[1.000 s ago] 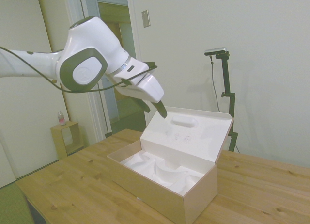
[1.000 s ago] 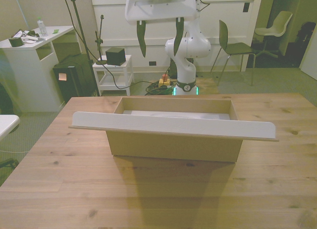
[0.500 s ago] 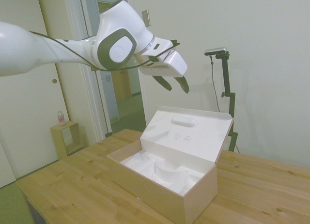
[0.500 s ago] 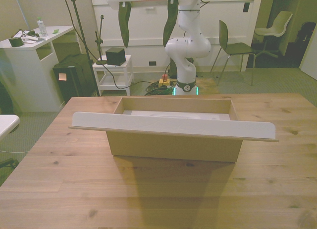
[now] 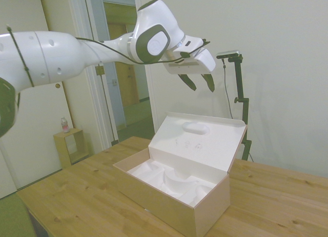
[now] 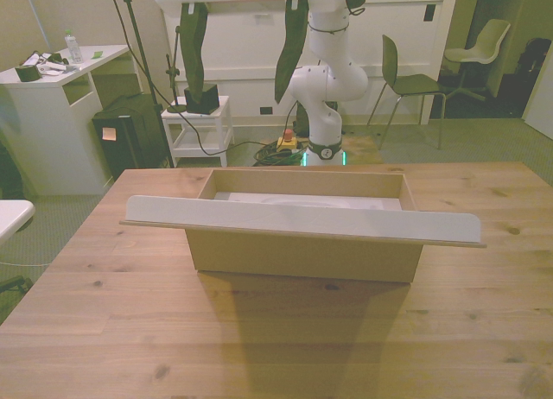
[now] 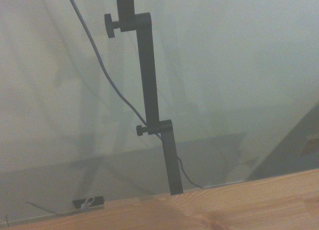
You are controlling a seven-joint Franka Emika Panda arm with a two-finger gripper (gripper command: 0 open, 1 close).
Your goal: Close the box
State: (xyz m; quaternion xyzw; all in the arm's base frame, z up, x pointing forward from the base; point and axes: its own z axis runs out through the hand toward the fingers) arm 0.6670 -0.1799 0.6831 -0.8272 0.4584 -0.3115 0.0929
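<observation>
Box [image 5: 174, 196]: long tan cardboard, white inside, standing open on the wooden counter [image 5: 77, 196], roughly at its middle. Moulded white insert [image 5: 171, 180] fills the tray. Lid [image 5: 202, 139]: hinged along the far long side in the side view, tilted up and back, with an oval bump [image 5: 196, 127] on its white inner face. In the front view the lid's edge [image 6: 302, 219] runs as a long pale strip across the box, overhanging both ends.

My hand [image 5: 199, 82]: held high above the lid's upper edge, well apart from it, touching nothing. Fingers [image 5: 187, 81] dark, pointing down, spread wide; in the front view they hang far apart [image 6: 289, 36], with nothing between them. Hand empty.

Wrist view: a strip of counter edge [image 7: 279, 200] and a pale wall [image 7: 239, 65]; box not in it.

Surroundings: small wooden cube shelf [image 5: 72, 147] on the floor by the doorway, side view. White desk [image 6: 52, 114], small white trolley [image 6: 197, 127] and two chairs [image 6: 415, 79] behind the counter, front view.
</observation>
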